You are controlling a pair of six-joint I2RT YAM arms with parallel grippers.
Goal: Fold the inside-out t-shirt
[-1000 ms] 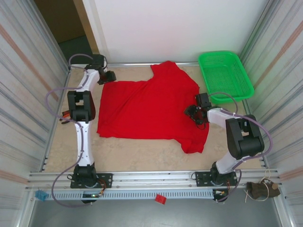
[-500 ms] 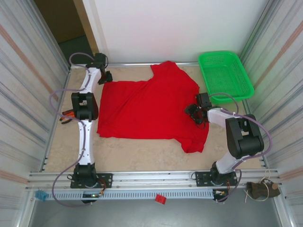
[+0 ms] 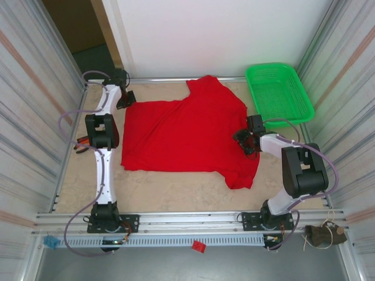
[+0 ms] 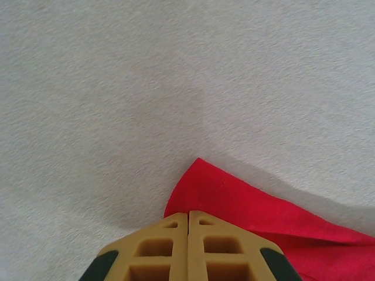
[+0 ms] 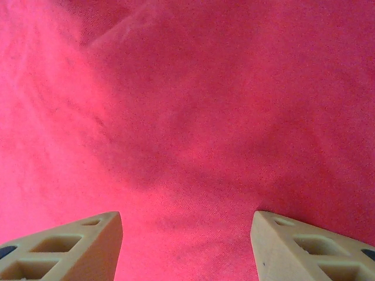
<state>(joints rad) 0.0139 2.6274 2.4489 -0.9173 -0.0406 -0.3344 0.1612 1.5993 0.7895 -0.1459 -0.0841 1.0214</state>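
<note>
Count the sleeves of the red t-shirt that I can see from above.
2. The far sleeve of the t-shirt points toward the back wall, left of the green basket. The near sleeve lies at the front right. Neither is hidden.

A red t-shirt [image 3: 187, 132] lies spread flat on the bench [image 3: 176, 193]. The left gripper [image 3: 124, 100] is down at its far left corner, and the right gripper [image 3: 246, 140] sits over its right side. A green basket [image 3: 278, 93] stands at the far right, just beside the shirt.
</note>
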